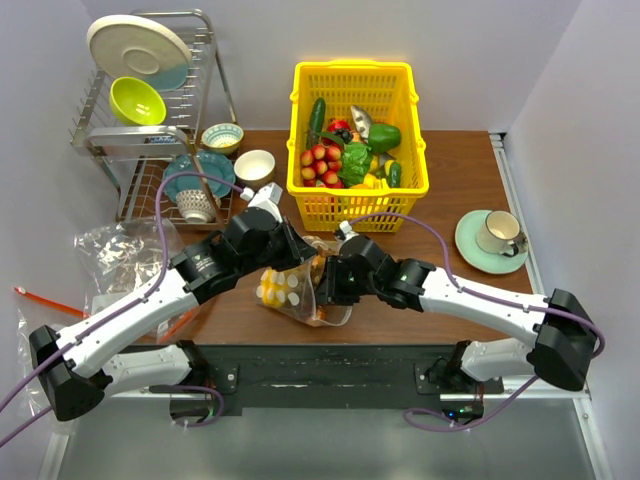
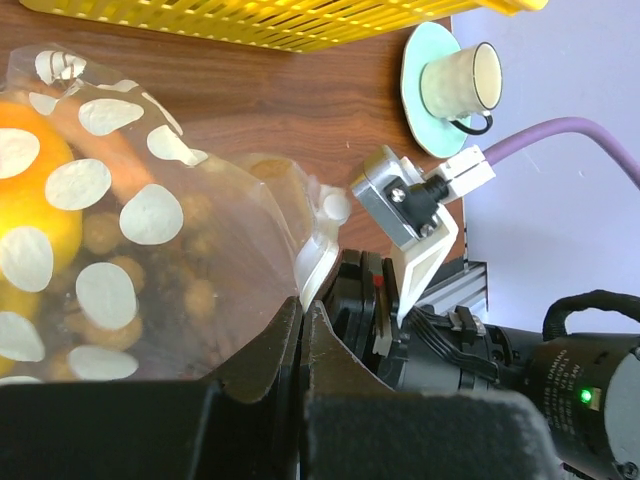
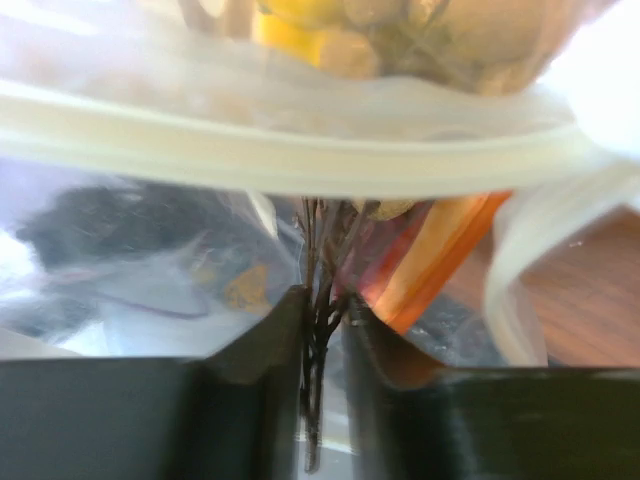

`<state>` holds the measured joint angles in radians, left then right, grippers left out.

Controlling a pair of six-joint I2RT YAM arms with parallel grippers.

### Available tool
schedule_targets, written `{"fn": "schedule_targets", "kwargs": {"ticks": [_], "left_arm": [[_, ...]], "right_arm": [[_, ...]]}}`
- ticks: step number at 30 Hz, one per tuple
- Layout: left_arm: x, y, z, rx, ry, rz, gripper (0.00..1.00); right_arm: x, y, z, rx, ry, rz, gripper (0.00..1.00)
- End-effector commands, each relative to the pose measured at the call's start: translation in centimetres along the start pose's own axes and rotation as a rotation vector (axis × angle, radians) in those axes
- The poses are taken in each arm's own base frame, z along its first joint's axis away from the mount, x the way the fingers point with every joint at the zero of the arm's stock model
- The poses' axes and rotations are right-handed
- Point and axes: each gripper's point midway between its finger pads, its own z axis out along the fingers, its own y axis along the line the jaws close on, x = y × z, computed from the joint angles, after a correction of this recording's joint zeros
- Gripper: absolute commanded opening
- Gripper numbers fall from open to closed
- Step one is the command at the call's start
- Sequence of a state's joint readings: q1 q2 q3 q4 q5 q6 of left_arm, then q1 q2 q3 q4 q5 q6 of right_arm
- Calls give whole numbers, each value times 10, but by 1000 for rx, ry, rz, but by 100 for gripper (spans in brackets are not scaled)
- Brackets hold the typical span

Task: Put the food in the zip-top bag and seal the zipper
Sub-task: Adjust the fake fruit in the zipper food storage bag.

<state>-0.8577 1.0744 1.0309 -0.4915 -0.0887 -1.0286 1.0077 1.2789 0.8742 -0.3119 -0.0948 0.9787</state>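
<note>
Clear plastic printed with whitish dots: the zip-top bag (image 1: 291, 296) lies on the brown table (image 1: 455, 180) between the two arms, just in front of the yellow basket (image 1: 352, 135) of toy produce.

Left gripper (image 2: 303, 335): jaws closed together, with a fold of the bag's film pinched between them.

Right gripper (image 3: 322, 322): jaws drawn almost together on the thin dark stems of the brown berry cluster at the bag's mouth.

Zipper (image 3: 300, 150): a whitish ridged strip running across the right wrist view above the fingers; whether it is pressed shut cannot be told.

Contents: food is already inside the bag. Through the film show a yellow-orange piece (image 2: 30, 205), a brown berry cluster (image 2: 190, 290) and an orange carrot (image 3: 440, 250).

Surroundings: a cup (image 1: 500, 232) on a green saucer (image 1: 478, 258) stands at the right of the table, well apart from the bag; a dish rack (image 1: 150, 130) with bowls stands at the far left.
</note>
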Motion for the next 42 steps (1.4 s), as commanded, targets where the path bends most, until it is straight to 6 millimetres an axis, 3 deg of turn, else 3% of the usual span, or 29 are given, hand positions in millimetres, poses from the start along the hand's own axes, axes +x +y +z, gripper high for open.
{"fn": "schedule_targets", "kwargs": {"ticks": [1,9,13,15,22,24,25,27,28,30,31,36,42], "left_arm": [[-14,-16,-9,65,-54,-22,0],[-12,-14,-16,67,-47,-38,0],[-6,-18,-15,93,-20,-66,0],[-5,-22,-14,112,-15,-83,0],[-4,-29,-8,146,-8,-117,0],[-5,-29,-9,142,-11,-115,0],[-6,-29,-9,138,-16,-114,0],[-9,-27,-10,128,-26,-110,0],[-9,-27,-11,127,-31,-111,0],[-10,-25,-12,118,-38,-111,0],[-12,-25,-13,121,-44,-112,0],[-14,-21,-13,100,-61,-94,0],[-16,-18,-14,88,-68,-85,0]], "right_arm": [[-14,26,-5,-91,-50,21,3],[-47,23,-30,-82,-256,-16,0],[-60,15,-21,-69,-349,-8,0],[-56,8,-8,-58,-346,-3,0],[-41,30,20,-57,-317,-72,0],[-36,33,22,-62,-293,-92,3],[-35,34,22,-64,-286,-99,10],[-36,35,17,-67,-287,-112,19],[-35,31,15,-52,-284,-118,30],[-37,32,4,-56,-295,-130,38],[-35,27,0,-37,-289,-138,48],[-39,31,-36,-58,-313,-169,52],[-42,10,-74,31,-343,-199,55]]}}
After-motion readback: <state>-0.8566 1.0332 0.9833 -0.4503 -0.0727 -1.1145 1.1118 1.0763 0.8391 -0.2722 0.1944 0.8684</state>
